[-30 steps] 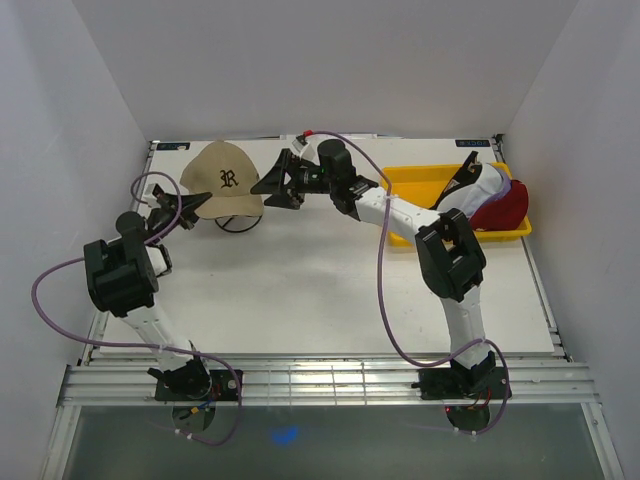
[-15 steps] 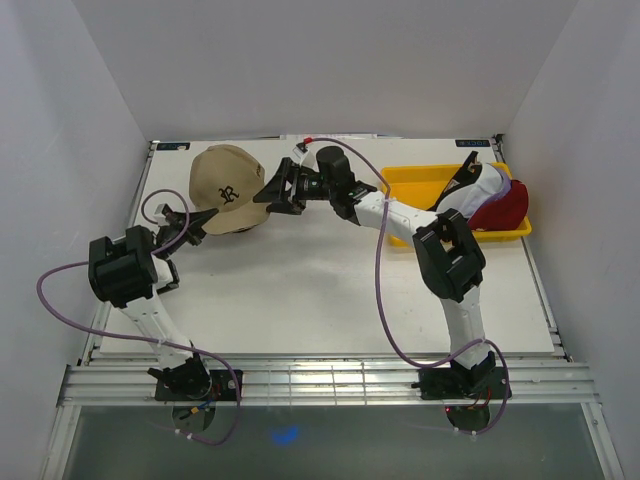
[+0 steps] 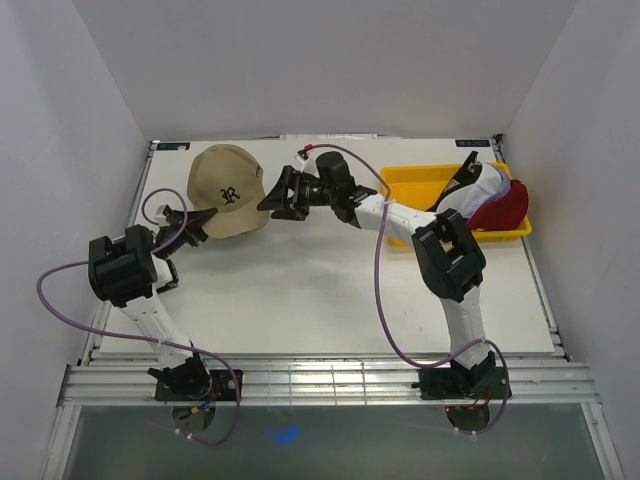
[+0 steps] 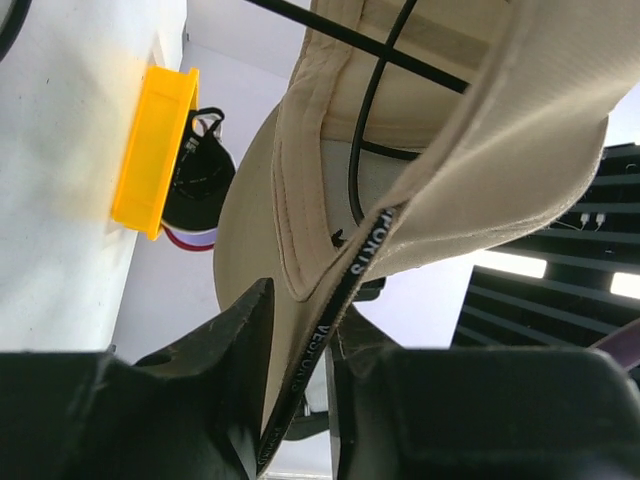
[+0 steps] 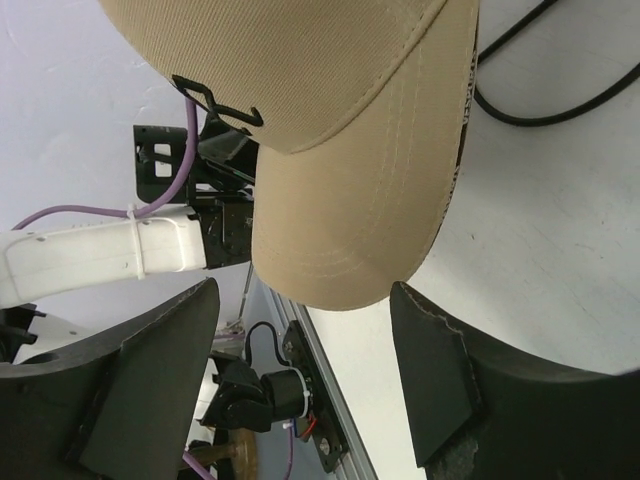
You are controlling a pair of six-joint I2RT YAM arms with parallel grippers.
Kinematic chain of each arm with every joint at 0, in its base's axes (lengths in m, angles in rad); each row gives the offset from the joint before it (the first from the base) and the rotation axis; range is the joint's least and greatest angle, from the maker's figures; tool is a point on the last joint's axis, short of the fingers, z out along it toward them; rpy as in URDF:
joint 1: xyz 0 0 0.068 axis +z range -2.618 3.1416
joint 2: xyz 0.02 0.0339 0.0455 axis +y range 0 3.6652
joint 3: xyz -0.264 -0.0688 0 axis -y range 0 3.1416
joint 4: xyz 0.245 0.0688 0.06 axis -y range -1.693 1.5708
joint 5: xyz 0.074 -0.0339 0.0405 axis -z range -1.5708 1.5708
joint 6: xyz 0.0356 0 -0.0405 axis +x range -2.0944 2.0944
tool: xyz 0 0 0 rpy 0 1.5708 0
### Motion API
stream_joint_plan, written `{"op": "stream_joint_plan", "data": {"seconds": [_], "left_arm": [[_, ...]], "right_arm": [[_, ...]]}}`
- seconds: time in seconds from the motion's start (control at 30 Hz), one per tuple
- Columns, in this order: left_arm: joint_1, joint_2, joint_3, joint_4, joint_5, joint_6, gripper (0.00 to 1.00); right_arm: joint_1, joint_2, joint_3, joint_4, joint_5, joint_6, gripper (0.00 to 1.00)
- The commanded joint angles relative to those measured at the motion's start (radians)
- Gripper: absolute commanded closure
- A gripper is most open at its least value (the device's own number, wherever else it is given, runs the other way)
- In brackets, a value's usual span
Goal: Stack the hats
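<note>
A tan hat (image 3: 228, 190) with a dark letter on its front is tipped up at the back left of the table. My left gripper (image 3: 195, 225) is at its lower left edge. In the left wrist view the hat's (image 4: 450, 180) black-trimmed rim passes between the fingers of the left gripper (image 4: 300, 335), which stand slightly apart, open. My right gripper (image 3: 280, 195) is on the hat's right side, open. Its fingers straddle the tip of the hat's brim (image 5: 340, 250) without touching. More hats, white (image 3: 482, 185), red (image 3: 507, 205) and black (image 3: 462, 172), lie piled in the yellow tray (image 3: 415, 180).
The yellow tray (image 4: 155, 150) stands at the back right against the enclosure wall. A black wire stand stands on the white table under the tan hat. White walls close in the left, back and right sides.
The tan hat was lowered, still tipped up, and shifted a little forward. The left gripper's jaws have just parted from a tight grip on its rim. The right gripper narrowed slightly.
</note>
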Motion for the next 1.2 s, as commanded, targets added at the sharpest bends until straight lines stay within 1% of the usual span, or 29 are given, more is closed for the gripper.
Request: {"op": "stream_joint_plan", "data": {"seconds": [0.0, 0.07, 0.23, 0.27, 0.33, 0.37, 0.43, 0.47, 0.53, 0.57, 0.63, 0.67, 0.7, 0.8, 1.03, 1.17], "left_arm": [[0.002, -0.015, -0.002, 0.247, 0.028, -0.043, 0.64], [0.002, -0.035, -0.002, 0.224, 0.034, -0.02, 0.61], [0.002, -0.107, 0.009, 0.073, 0.057, 0.081, 0.59], [0.003, -0.119, 0.01, 0.001, 0.059, 0.106, 0.58], [0.005, -0.163, 0.013, -0.09, 0.062, 0.164, 0.57], [0.006, -0.177, 0.013, -0.192, 0.062, 0.231, 0.57], [0.011, -0.202, 0.024, -0.289, 0.058, 0.298, 0.57], [0.014, -0.22, 0.03, -0.381, 0.059, 0.359, 0.57], [0.02, -0.236, 0.044, -0.466, 0.054, 0.417, 0.56], [0.022, -0.245, 0.049, -0.545, 0.051, 0.472, 0.56], [0.029, -0.252, 0.061, -0.625, 0.044, 0.529, 0.56], [0.033, -0.256, 0.064, -0.694, 0.041, 0.555, 0.56], [0.034, -0.262, 0.067, -0.726, 0.039, 0.606, 0.56], [0.049, -0.269, 0.079, -0.842, 0.021, 0.696, 0.55], [0.06, -0.268, 0.124, -1.03, -0.034, 0.841, 0.55], [0.06, -0.254, 0.17, -1.171, -0.076, 0.928, 0.53]], "right_arm": [[0.01, -0.028, -0.017, 0.007, 0.009, -0.031, 0.26], [0.01, -0.028, -0.022, 0.006, 0.009, -0.034, 0.26], [0.011, -0.025, -0.026, 0.006, 0.009, -0.038, 0.27], [0.011, -0.024, -0.026, 0.006, 0.011, -0.041, 0.27], [0.011, -0.024, -0.026, 0.0, 0.012, -0.044, 0.27], [0.013, -0.024, -0.026, -0.002, 0.012, -0.047, 0.28], [0.013, -0.022, -0.026, -0.007, 0.015, -0.051, 0.28], [0.013, -0.022, -0.028, -0.008, 0.016, -0.056, 0.28], [0.014, -0.022, -0.029, -0.013, 0.019, -0.059, 0.28], [0.014, -0.021, -0.031, -0.016, 0.019, -0.062, 0.29], [0.016, -0.019, -0.031, -0.019, 0.022, -0.067, 0.29], [0.016, -0.019, -0.029, -0.025, 0.023, -0.07, 0.29], [0.016, -0.016, -0.028, -0.03, 0.026, -0.077, 0.29], [0.019, -0.01, -0.02, -0.046, 0.031, -0.088, 0.29], [0.02, -0.004, -0.026, -0.053, 0.034, -0.096, 0.3], [0.023, -0.008, -0.02, -0.082, 0.049, -0.122, 0.3]]}}
